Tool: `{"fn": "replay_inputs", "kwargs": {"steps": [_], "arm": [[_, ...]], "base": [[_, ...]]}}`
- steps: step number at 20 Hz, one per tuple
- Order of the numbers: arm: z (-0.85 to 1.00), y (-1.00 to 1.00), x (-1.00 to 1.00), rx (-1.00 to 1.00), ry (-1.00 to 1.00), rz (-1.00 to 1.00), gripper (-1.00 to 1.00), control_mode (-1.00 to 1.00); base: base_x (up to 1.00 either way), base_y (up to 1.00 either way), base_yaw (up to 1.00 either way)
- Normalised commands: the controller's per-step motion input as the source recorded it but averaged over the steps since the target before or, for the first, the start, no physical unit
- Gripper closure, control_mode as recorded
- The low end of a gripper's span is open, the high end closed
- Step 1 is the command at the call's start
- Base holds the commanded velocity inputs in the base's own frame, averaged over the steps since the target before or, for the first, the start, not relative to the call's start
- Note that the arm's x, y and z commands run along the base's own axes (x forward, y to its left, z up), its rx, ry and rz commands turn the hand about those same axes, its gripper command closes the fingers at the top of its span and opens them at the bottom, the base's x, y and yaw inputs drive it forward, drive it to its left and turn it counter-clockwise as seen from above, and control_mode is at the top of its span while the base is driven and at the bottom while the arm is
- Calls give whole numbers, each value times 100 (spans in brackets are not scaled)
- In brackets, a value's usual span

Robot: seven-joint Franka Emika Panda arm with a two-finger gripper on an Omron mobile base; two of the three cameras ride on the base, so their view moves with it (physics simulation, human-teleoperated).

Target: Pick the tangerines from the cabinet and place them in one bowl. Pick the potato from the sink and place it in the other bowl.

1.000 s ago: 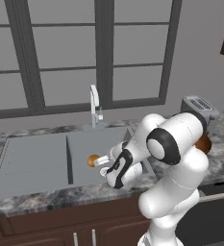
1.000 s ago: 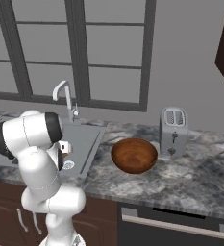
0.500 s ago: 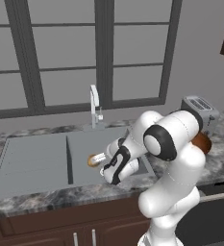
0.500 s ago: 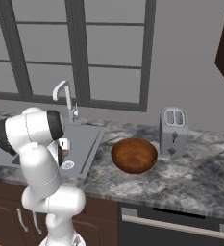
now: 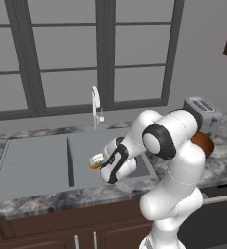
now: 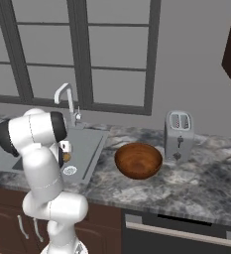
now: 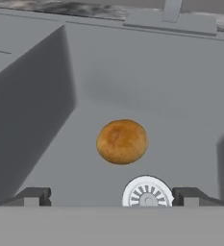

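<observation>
Potato-fetching step: the gripper (image 7: pixel 111 196), jaws spread wide, hangs over the potato (image 7: pixel 122 141) in the sink (image 7: pixel 132 77), and should next descend around it

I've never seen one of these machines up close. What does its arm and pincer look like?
The arm is made of glossy white rounded segments with dark bands and discs at the joints. The hand has a dark panel. The pincer ends in two small dark squarish fingertips.

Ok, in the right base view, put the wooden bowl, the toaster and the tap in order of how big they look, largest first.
1. wooden bowl, widest and nearest of the three.
2. toaster, taller, narrower; close to the bowl in overall size, so this order is unsure.
3. tap, thinnest by far.
</observation>
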Motion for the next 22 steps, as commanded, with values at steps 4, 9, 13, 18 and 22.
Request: {"fn": "replay_inputs", "kwargs": {"steps": [4, 9, 13, 18, 22], "arm": [[-16, 11, 5, 0, 2, 0, -100, -100], [-17, 7, 8, -1, 3, 0, -100, -100], [-9, 1, 23, -1, 4, -4, -100, -100], [-12, 3, 19, -3, 2, -6, -100, -100], [-27, 14, 9, -5, 3, -5, -100, -100]], "base": [[0, 0, 0], [0, 0, 0], [0, 0, 0], [0, 0, 0], [0, 0, 0]]}}
